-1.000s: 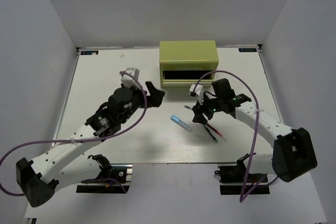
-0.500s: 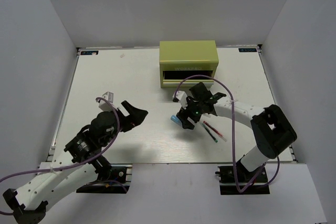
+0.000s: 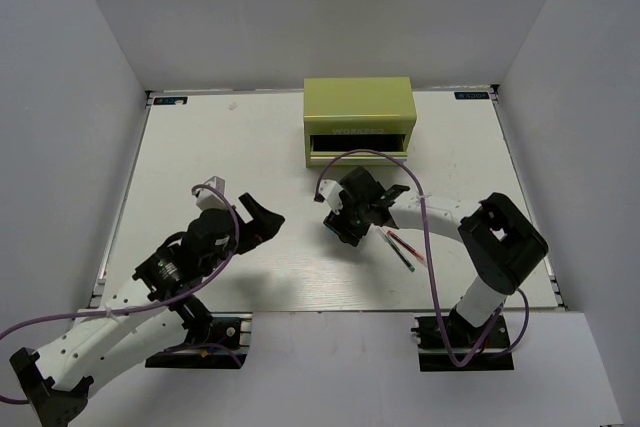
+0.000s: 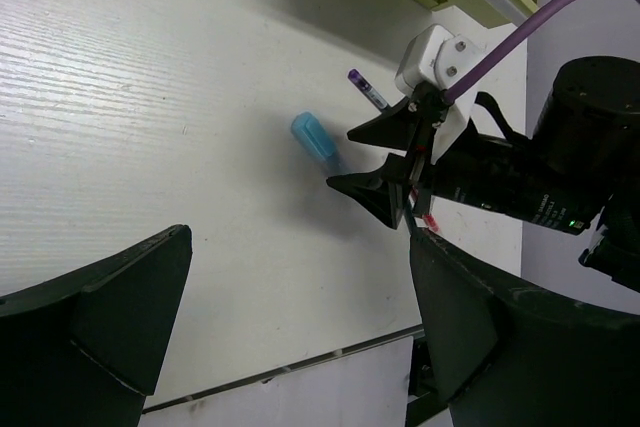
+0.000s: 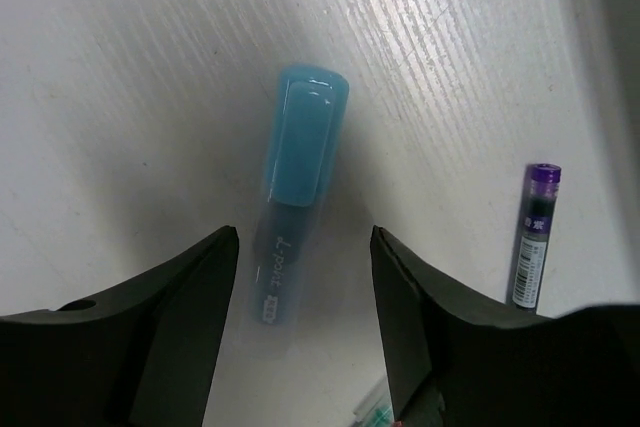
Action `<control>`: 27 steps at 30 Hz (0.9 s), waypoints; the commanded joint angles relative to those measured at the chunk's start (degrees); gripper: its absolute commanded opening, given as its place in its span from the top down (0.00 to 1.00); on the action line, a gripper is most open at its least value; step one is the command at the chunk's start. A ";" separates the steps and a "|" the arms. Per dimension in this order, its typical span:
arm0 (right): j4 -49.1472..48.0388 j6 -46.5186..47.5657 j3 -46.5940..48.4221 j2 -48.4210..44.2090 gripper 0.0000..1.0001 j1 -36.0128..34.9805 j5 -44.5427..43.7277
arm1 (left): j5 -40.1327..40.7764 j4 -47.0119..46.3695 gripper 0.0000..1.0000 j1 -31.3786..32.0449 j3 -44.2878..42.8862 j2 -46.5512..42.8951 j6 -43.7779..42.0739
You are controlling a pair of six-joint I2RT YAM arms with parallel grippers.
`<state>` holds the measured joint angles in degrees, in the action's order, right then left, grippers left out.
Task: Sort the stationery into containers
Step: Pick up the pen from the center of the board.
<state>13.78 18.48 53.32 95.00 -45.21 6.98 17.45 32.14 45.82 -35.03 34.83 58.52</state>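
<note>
Both grippers gape open: the right gripper (image 5: pixel 303 247) straddles the blue marker (image 5: pixel 297 182) on the near side of the green chest (image 3: pixel 358 105); the left gripper (image 3: pixel 262 219) hovers empty, farther left.

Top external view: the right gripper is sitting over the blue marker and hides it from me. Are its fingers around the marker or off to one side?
Observer: In the right wrist view, the blue marker lies flat between the open fingers of the right gripper. There is a gap on both sides and nothing touches it.
Operator: Is there anything close by that I might snag when closing?
Observer: A thin pen with a purple end lies beside it, outside the fingers and apart from the marker.
Operator: Is the left gripper carrying anything?
Observer: No. The left wrist view shows the left gripper open, with nothing between its fingers.
</note>
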 commanded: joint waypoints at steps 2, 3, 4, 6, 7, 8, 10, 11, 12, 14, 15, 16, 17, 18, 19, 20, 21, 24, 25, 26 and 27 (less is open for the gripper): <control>-2.62 0.24 -2.08 0.27 0.41 -1.28 -3.12 | 0.74 -0.41 0.00 -0.21 0.92 -0.29 0.28; -2.44 0.33 -2.17 0.10 0.43 -1.63 -2.86 | 1.26 -0.41 0.00 -0.21 0.92 -0.29 0.28; -2.18 0.42 -3.04 0.18 0.43 -1.72 -2.16 | 1.27 -0.41 0.00 -0.21 0.92 -0.29 0.28; -2.18 0.50 -3.66 -0.17 0.47 -1.90 -1.45 | 1.27 -0.41 0.00 -0.21 0.92 -0.29 0.28; -1.66 0.77 -4.36 -0.34 0.51 -1.90 -1.45 | 1.27 0.11 0.00 -0.21 0.92 -0.29 0.28; -1.65 1.12 -4.80 -0.43 0.52 -1.99 -1.27 | 1.27 0.12 0.00 -0.21 0.92 -0.29 0.28; -1.30 1.64 -5.59 -0.87 0.57 -1.81 -1.09 | 1.27 0.12 0.00 -0.21 1.45 -0.82 0.80; -1.21 1.73 -5.86 -0.78 0.59 -1.72 -1.01 | 1.27 0.12 0.00 -0.21 2.15 -1.42 0.80; -1.04 2.00 -6.03 -1.13 0.62 -1.90 -1.01 | 1.27 0.12 0.00 -0.21 2.15 -1.43 0.80; -0.86 2.26 -6.39 -1.40 0.69 -1.99 -0.83 | 1.27 0.12 0.00 -0.21 2.68 -2.04 0.80; -0.86 2.35 -6.47 -1.57 0.72 -1.90 -0.74 | 1.27 0.12 0.00 -0.21 2.68 -2.05 0.80; -0.51 2.35 -6.21 -1.83 0.77 -1.81 -0.57 | 1.27 0.12 0.00 -0.21 2.68 -2.05 1.33; -0.16 2.52 -6.21 -1.75 0.78 -1.81 -0.13 | 1.27 0.12 0.00 -0.21 2.68 -2.05 1.33; 0.02 2.70 -5.86 -2.01 0.80 -1.81 0.05 | 1.27 0.12 0.00 -0.21 2.68 -2.05 1.33; 0.45 2.88 -4.99 -2.01 0.82 -1.81 0.57 | 1.27 0.12 0.00 -0.21 2.68 -2.05 1.33; 1.59 2.96 -4.81 -2.53 0.87 -1.81 0.92 | 1.27 0.12 0.00 -0.21 2.68 -2.05 1.33; 2.47 3.40 -3.93 -2.54 0.90 -1.72 1.54 | 1.27 0.12 0.00 -0.21 2.68 -2.05 1.33; 4.84 4.71 -2.26 -3.59 0.96 -1.81 2.15 | 1.27 -0.41 0.00 -0.21 2.68 -1.52 0.80; 5.46 4.98 -1.47 -3.94 0.96 -1.46 2.42 | 1.27 -0.41 0.00 -0.21 2.68 -1.52 0.80; 5.99 5.33 -1.29 -4.03 0.98 -1.55 2.33 | 1.27 -0.93 0.00 -0.21 2.68 -1.52 0.80; 7.73 6.90 0.19 -4.12 1.00 -1.55 2.07 | 1.27 -1.46 0.00 -0.21 2.68 -0.91 0.80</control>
<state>15.44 22.15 49.95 92.62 -46.89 8.12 17.76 32.23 45.82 -32.40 33.34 59.40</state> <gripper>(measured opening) 0.339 0.995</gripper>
